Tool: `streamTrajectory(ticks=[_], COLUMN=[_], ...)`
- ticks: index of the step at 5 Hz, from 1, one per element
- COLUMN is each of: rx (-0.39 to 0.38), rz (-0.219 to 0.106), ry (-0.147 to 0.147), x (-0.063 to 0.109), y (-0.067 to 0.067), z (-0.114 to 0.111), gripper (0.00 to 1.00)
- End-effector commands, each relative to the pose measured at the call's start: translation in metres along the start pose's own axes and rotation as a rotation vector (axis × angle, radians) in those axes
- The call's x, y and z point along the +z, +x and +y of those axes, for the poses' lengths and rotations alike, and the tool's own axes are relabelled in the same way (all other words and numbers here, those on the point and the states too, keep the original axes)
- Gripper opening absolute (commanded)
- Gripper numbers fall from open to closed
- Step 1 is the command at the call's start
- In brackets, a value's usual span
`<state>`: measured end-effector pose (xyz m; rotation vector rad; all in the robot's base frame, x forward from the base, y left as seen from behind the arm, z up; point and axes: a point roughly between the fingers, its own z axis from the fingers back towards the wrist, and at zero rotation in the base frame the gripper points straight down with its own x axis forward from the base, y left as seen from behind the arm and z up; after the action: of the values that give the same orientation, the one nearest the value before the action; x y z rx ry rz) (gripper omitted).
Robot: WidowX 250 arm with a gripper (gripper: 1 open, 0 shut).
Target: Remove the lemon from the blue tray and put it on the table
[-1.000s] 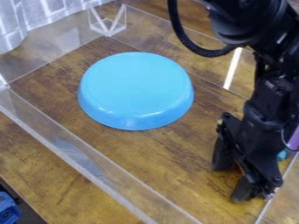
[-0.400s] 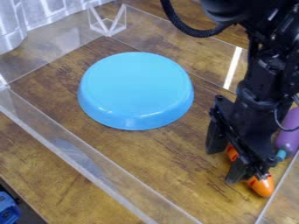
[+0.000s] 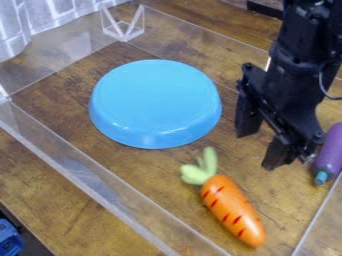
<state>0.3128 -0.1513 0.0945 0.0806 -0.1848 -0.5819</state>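
Observation:
The blue tray (image 3: 155, 100) is a round light-blue dish lying upside down in the middle of the dark wooden table (image 3: 80, 150). No lemon shows anywhere; it is hidden or out of view. My black gripper (image 3: 263, 145) hangs to the right of the tray, a little above the table, with its jaws apart and nothing between them. A toy carrot (image 3: 230, 210) with green leaves lies on the table below and in front of the gripper, apart from it.
A purple toy (image 3: 329, 150) lies at the right edge behind the gripper. Clear acrylic walls (image 3: 94, 185) border the table at the front, left and back. A clear triangular piece (image 3: 123, 22) stands at the back left.
The gripper has risen and moved back, away from the front right of the table. The carrot, mostly hidden under it before, now lies in full view.

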Motion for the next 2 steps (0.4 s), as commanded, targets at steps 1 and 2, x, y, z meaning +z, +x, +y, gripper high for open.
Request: streamTrajectory(ticks=[1,2], rx=[0.001,-0.084], rz=[-0.062,-0.057], ry=[0.014,-0.009], x=[0.0166,0.0122], y=[-0.0047,-0.0136], z=[0.0045,0.0026], gripper=[1.0,1.0])
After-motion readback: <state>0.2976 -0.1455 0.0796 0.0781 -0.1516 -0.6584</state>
